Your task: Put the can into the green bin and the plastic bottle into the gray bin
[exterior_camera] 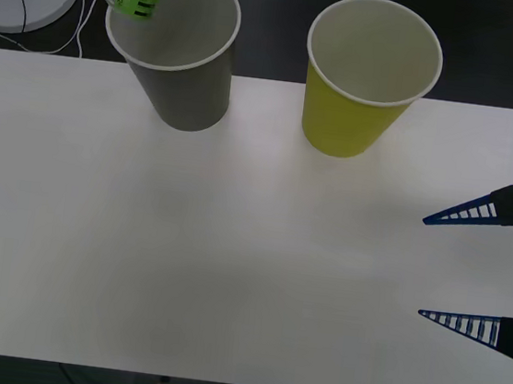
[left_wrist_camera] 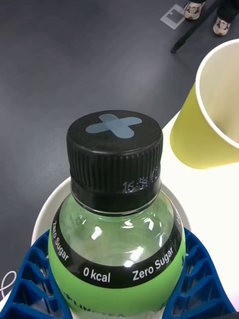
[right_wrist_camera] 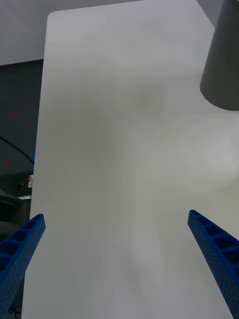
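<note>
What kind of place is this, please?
Probably a robot lab or test room: a plain white table with two paper cups as bins, cables on a dark floor, and a person's shoes beyond.

Gray bin [exterior_camera: 182,72]: large gray paper cup, white rim, pale inside, upright at the far left of the bench [exterior_camera: 232,245], mouth open.

Green bin [exterior_camera: 366,84]: same-sized yellow-green cup, white rim, white inside, upright, beside the gray one on its right, apart from it.

Plastic bottle [left_wrist_camera: 117,219]: small, bright green, translucent, black ribbed screw cap with a pale cross on top, black label band reading "Zero Sugar" and "0 kcal". In the front view it hangs tilted over the gray bin's far-left rim, clamped between blue ribbed fingers [left_wrist_camera: 30,284] of the left claw [left_wrist_camera: 119,294].
</note>
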Action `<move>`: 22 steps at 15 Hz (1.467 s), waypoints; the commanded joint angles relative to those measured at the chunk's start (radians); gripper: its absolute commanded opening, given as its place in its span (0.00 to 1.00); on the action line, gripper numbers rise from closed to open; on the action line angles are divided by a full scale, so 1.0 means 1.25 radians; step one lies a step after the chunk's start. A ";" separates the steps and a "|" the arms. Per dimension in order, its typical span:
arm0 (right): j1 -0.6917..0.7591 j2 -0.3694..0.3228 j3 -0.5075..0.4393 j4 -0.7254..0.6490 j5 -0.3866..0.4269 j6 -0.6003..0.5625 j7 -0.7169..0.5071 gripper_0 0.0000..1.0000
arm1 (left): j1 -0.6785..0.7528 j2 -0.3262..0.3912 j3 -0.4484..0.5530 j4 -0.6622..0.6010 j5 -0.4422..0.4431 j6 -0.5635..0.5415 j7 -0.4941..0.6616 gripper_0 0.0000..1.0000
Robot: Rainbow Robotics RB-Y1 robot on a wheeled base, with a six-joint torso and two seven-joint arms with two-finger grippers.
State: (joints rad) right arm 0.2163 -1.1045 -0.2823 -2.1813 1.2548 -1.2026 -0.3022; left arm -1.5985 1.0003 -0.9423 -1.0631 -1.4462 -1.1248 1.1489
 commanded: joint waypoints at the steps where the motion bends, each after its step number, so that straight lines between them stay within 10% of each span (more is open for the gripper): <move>1: 0.000 0.000 0.000 0.000 0.000 0.000 0.000 1.00 | 0.001 -0.005 -0.001 0.006 0.010 0.000 0.000 0.00; 6: 0.000 0.000 0.000 0.000 0.000 0.000 0.000 1.00 | 0.002 -0.005 -0.001 0.011 0.017 0.000 -0.007 0.01; 7: 0.000 0.000 0.000 0.000 0.000 0.000 0.000 1.00 | 0.002 -0.005 -0.001 0.012 0.017 0.000 -0.009 0.24; 8: 0.000 0.000 0.000 0.000 0.000 0.000 0.000 1.00 | 0.002 -0.005 -0.001 0.015 0.023 0.000 -0.009 0.90; 9: 0.000 0.000 0.000 0.000 0.000 0.000 0.000 1.00 | 0.002 -0.005 -0.001 0.017 0.024 0.002 -0.010 1.00; 22: 0.000 0.000 0.000 0.000 0.000 0.000 0.000 1.00 | 0.038 0.027 -0.001 -0.044 0.048 0.029 0.003 1.00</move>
State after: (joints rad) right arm 0.2163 -1.1045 -0.2823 -2.1813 1.2548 -1.2026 -0.3022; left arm -1.5637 1.0229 -0.9434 -1.0991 -1.3956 -1.1006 1.1487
